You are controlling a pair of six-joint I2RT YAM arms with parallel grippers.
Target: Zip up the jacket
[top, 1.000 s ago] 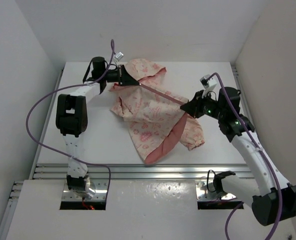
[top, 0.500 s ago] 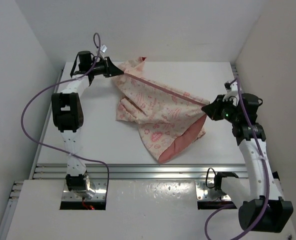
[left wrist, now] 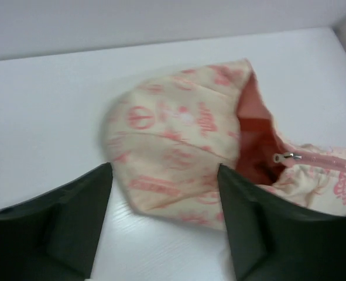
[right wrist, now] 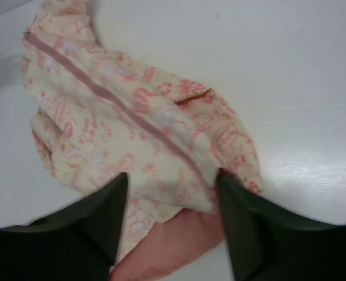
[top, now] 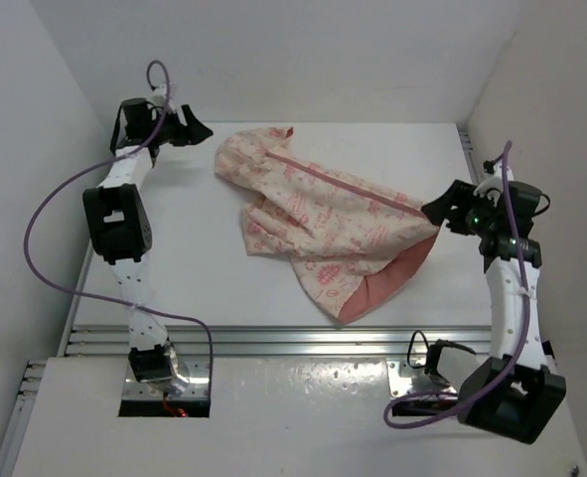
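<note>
Cream floral jacket lies slack on the white table, middle to right. Hood end is toward the far left, hem toward the right edge. Pink zipper runs diagonally across the top face. On the left wrist cam I see the silver pull up at the collar, just beside the hood opening. A fold of salmon lining shows at the near hem.

Left arm: stretched up the table's left edge to the far left corner, wrist turned right toward the hood. Left gripper is clear of the cloth, with bare table between them. Its fingers are spread wide and hold nothing; the hood sits ahead of them.

Right arm: elbow low at the near right, forearm rising along the right edge, wrist bent left. Right gripper sits at the hem end of the zipper. Its fingers are wide apart, one on each side of the hem corner. Cloth lies between them, not pinched. I can't tell whether the tips touch the fabric.
</note>
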